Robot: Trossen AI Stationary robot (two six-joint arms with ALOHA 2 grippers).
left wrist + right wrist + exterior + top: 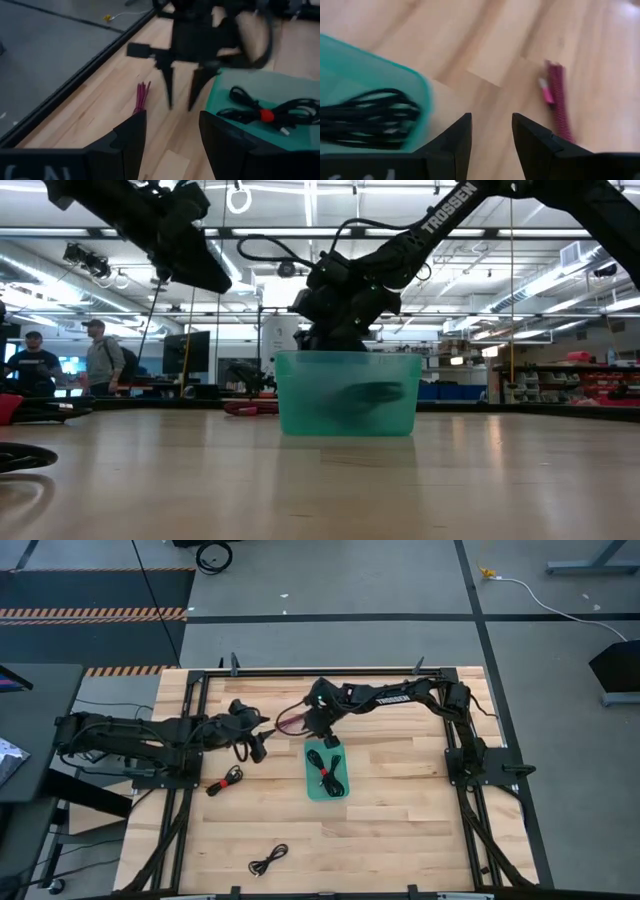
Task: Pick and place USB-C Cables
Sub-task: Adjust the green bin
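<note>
USB-C Cables, coiled:
- Black bundles with a red tie (326, 772) lie inside the teal plastic tray (343, 790) at table centre.
- Maroon-purple braided cable (291, 720) lies on bare wood at ten o'clock from the tray.
- Black bundle with red tie (226, 781) lies at nine o'clock.
- Thin black coil (268, 860) lies at seven o'clock, well apart.

Grippers:
- My right gripper (331, 742) hangs over the tray's far rim, fingers parted, empty.
- My left gripper (257, 748) is near the tray, spread, empty.

Risk, judged: both arms crowd the maroon cable and may collide.

Views: my right wrist alone shows the maroon cable's connector (543, 84); the low view shows every loose cable.
</note>
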